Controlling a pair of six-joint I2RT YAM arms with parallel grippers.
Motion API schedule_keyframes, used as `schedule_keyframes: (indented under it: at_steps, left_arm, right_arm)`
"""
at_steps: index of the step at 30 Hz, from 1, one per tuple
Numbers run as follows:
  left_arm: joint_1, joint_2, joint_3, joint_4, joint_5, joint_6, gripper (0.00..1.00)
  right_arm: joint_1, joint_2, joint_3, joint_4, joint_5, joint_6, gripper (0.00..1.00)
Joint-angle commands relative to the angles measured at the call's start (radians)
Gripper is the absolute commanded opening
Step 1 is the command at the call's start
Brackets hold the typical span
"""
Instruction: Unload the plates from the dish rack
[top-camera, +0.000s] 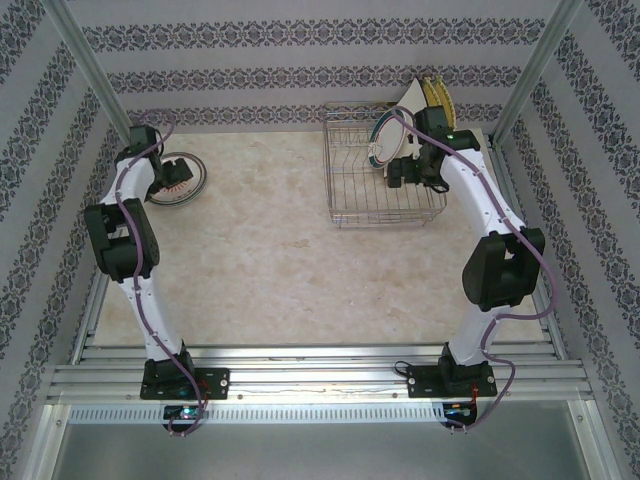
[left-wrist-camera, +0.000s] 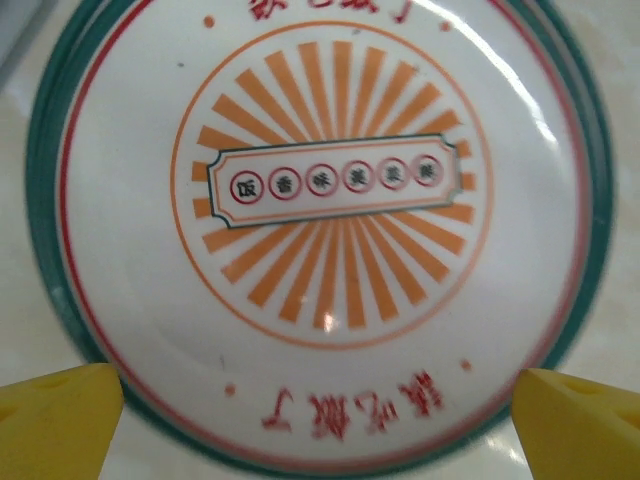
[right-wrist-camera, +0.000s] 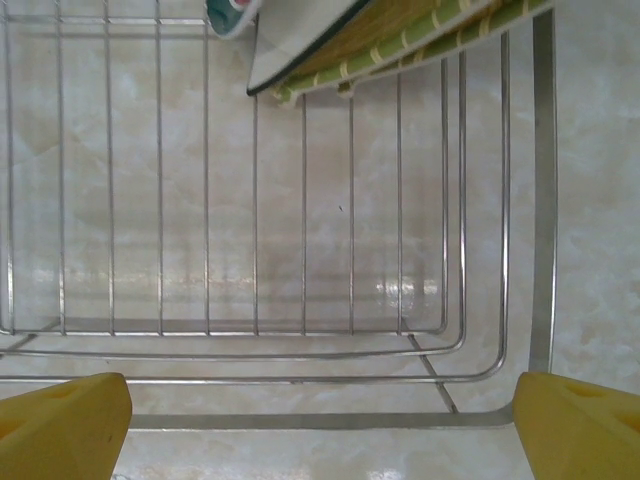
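**Top ext. view.** Beige marbled table (top-camera: 280, 260) with two arms mounted at its near edge. The L arm reaches to the far-left corner. The left gripper (top-camera: 158, 172) hangs over a sunburst plate (top-camera: 188, 180), which lies flat on the table, well apart from the dish rack (top-camera: 385, 195). The rack stands at far right. Four plates stand on edge in its far end: a round plate (top-camera: 385, 138) with a green rim, a white plate (top-camera: 408, 108) behind it, and two yellow woven plates at the right end, tilted toward the wall. The near part of the rack holds bare wire. The R arm curves over the rack's right side, with the right gripper (top-camera: 402, 178) above the wires and just near of the round plate. Jaw spacing can't be read from this view for either gripper.

**L wrist view.** Looks straight down on the sunburst plate (left-wrist-camera: 330, 200): green rim, thin red ring, orange rays around a banner w/ small round characters, red script at top and bottom. The left gripper (left-wrist-camera: 320, 430) is spread wide, with yellow fingertips (left-wrist-camera: 55, 420) at the two lower corners. Nothing is clamped. The plate's near rim lies between the tips; contact can't be told.

**R wrist view.** Looks down into the dish rack (right-wrist-camera: 300, 330), with the table showing through its wires. The right gripper (right-wrist-camera: 320, 430) is also spread wide and holds nothing. Its yellow fingertips (right-wrist-camera: 580, 425) sit over the rack's near rim. At the top edge are the lower parts of the white plate (right-wrist-camera: 295, 40), dark-edged, the woven plates (right-wrist-camera: 420, 25) beside it, and a sliver of the round plate (right-wrist-camera: 228, 12).
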Motion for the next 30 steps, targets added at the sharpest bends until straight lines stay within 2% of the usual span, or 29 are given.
schedule_keyframes:
  at_steps: [1,5,9,12,20,30]
  left_arm:
    - [-0.085,-0.114,0.155,-0.217,-0.077,0.154,1.00]
    - [-0.184,-0.065,0.344,-0.468,-0.109,0.216,1.00]
    - [-0.257,-0.022,0.433,-0.589,-0.097,0.211,1.00]
    - [-0.286,-0.019,0.436,-0.596,-0.085,0.195,1.00]
    - [-0.315,-0.004,0.423,-0.581,-0.089,0.160,1.00]
    - [-0.315,-0.001,0.395,-0.552,-0.107,0.158,1.00]
  right_arm:
    - [-0.002,0.043,0.098,0.052,-0.010,0.013,0.98]
    - [0.024,0.169,0.259,0.067,0.071,0.029,0.98]
    - [0.049,0.307,0.446,0.061,0.115,0.034,0.98]
    - [0.060,0.412,0.608,0.032,0.164,0.028,0.98]
    - [0.070,0.624,0.903,0.010,0.237,0.034,0.98]
    - [0.055,0.759,1.009,0.051,0.250,0.099,0.95]
